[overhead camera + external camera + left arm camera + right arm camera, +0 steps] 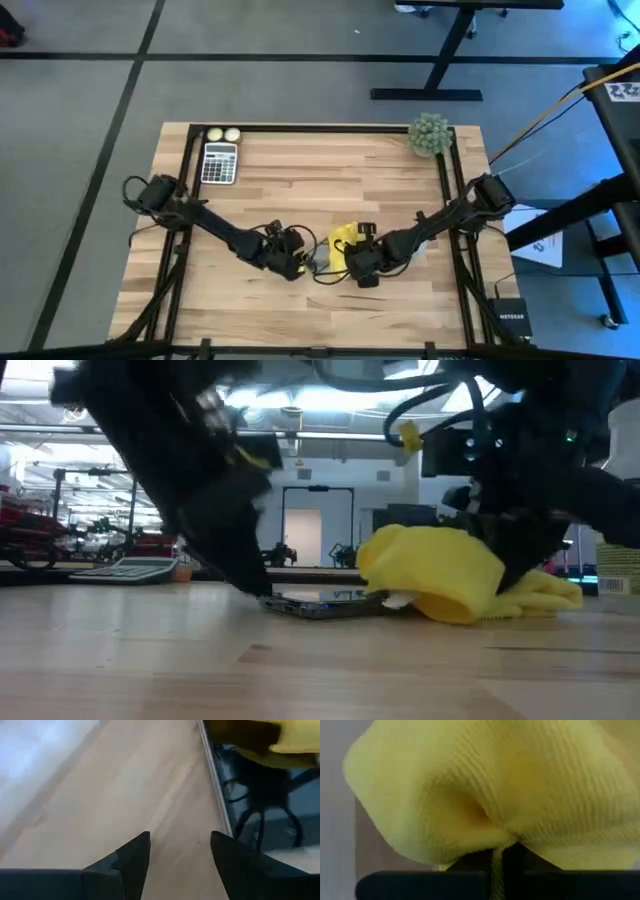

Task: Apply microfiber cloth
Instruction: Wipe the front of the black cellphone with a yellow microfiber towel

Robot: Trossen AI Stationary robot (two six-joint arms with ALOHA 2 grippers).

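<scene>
Cloth meets phone

Right pincer (362, 262) clamps the microfiber cloth (440, 572) onto the smartphone (320, 603); left pincer (180, 857), open and empty, apparently steadies it.

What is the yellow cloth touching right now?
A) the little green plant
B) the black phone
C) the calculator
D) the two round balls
B: in the low view the microfiber cloth, pinched in the right tool, drapes over one end of the phone lying flat on the table.

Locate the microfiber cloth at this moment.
In the high view the microfiber cloth sits near the table's middle front, pinched in the right end effector, draped over the smartphone's right end in the low view.
</scene>
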